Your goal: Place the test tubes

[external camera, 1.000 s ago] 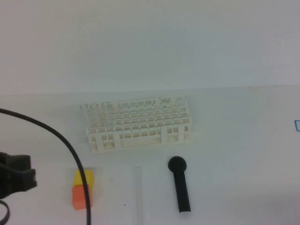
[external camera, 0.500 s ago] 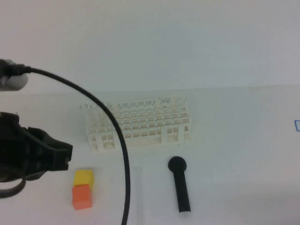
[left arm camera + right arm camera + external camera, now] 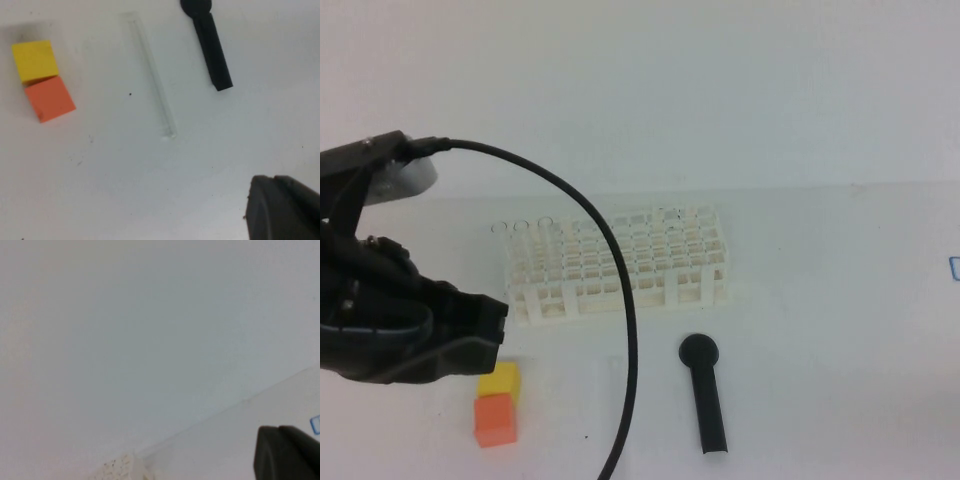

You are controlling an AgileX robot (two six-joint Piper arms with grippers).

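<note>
Clear glass is the thing I am after: one test tube [image 3: 150, 75] lies flat on the white table [image 3: 820, 330], on the robot's side of the rack, between the coloured blocks and a black tool. Through the left wrist camera I see it whole, apart from everything else, with nothing gripping it. The white test tube rack [image 3: 620, 265] stands upright further back, about the middle of the table, and at its far left corner I can make out a few faint clear rims [image 3: 522, 227] that look like tubes standing in the cells, though I cannot be sure. The yellow block [image 3: 500, 380] and the orange block [image 3: 495, 420] sit touching each other, the orange one nearer the robot. The black tool [image 3: 705, 395], round-headed with a straight handle, lies on the tube's right, its head pointing at the rack. The left gripper [image 3: 284, 210] hangs above the table's near left part, close by the blocks, with its black cable [image 3: 610, 260] arching across the rack in the raised view; I cannot tell whether it is open or closed. The right gripper [image 3: 287, 452] shows only as a dark edge in its own wrist camera, facing the far wall, and there too I cannot tell its state.
</note>
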